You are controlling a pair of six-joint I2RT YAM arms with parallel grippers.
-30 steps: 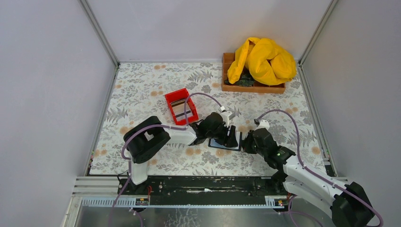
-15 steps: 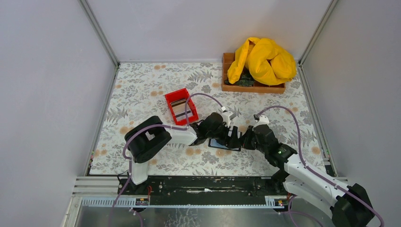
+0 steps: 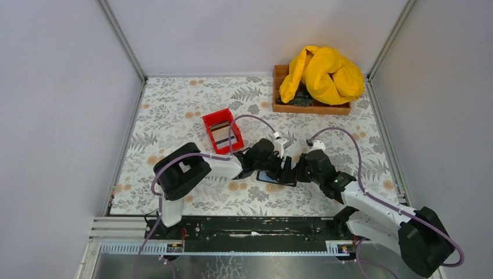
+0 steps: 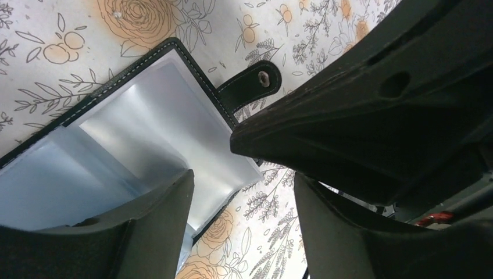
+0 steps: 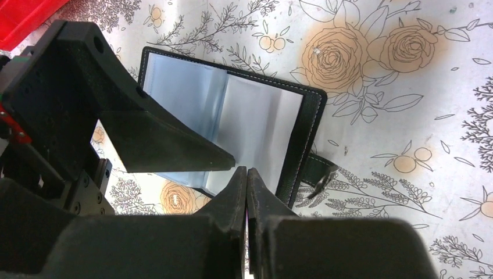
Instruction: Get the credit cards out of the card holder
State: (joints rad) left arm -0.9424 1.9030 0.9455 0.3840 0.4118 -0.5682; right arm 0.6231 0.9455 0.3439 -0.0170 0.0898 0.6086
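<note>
The card holder point(image 3: 268, 176) lies open on the flowered table, its black cover point(image 5: 302, 133) framing grey-blue sleeves point(image 4: 145, 133), with its snap strap point(image 4: 256, 81) sticking out to one side. My left gripper point(image 4: 244, 192) is open low over it, one finger point(image 4: 145, 232) over a sleeve and the other above the table. My right gripper point(image 5: 246, 171) is shut, its tips at the edge of the pale page point(image 5: 261, 122), close against the left gripper point(image 3: 285, 168). What looks like credit cards point(image 3: 221, 127) lies in the red bin. The sleeves in view look plain.
The red bin point(image 3: 210, 135) stands just behind and left of the holder. At the back right, a wooden tray point(image 3: 280, 107) holds a yellow cloth point(image 3: 322, 75). Grey walls close in the table on three sides.
My right gripper has slid left onto the holder's edge, up against the left gripper. The left jaws have stayed about as open. The holder has stayed put.
</note>
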